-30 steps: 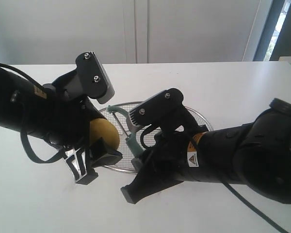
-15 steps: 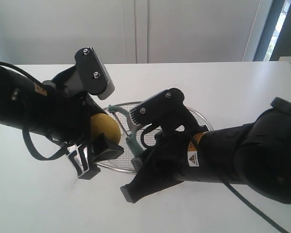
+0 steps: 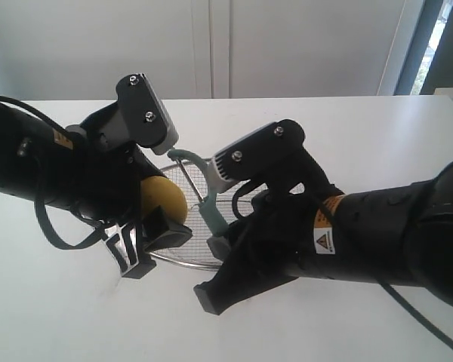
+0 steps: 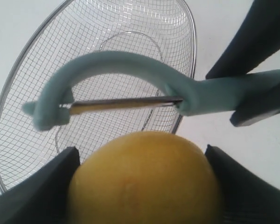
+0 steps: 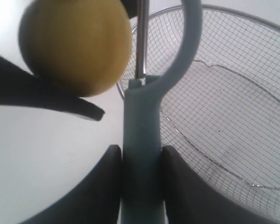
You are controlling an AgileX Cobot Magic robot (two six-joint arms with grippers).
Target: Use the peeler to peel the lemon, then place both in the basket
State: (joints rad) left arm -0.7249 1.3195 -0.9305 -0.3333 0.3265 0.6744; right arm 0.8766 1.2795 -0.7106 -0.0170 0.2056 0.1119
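My left gripper (image 3: 147,226) is shut on the yellow lemon (image 3: 163,199), which fills the space between its black fingers (image 4: 42,186) in the left wrist view, where the lemon (image 4: 144,179) sits low in the frame. My right gripper (image 3: 220,235) is shut on the teal handle of the peeler (image 3: 210,211). Its blade head (image 3: 187,162) points up beside the lemon, close to it, with a small gap showing in the left wrist view. The peeler (image 5: 141,135) stands between the right fingers (image 5: 105,186). Both are held above the wire basket (image 3: 309,181), whose mesh (image 4: 107,28) lies behind.
The white table (image 3: 75,317) extends around the basket. A white wall and cabinet doors (image 3: 211,45) stand behind it. The two black arms crowd the middle of the table above the basket rim (image 5: 233,11).
The right arm has lifted, raising the peeler head up alongside the lemon. The left gripper stayed almost still with the lemon.
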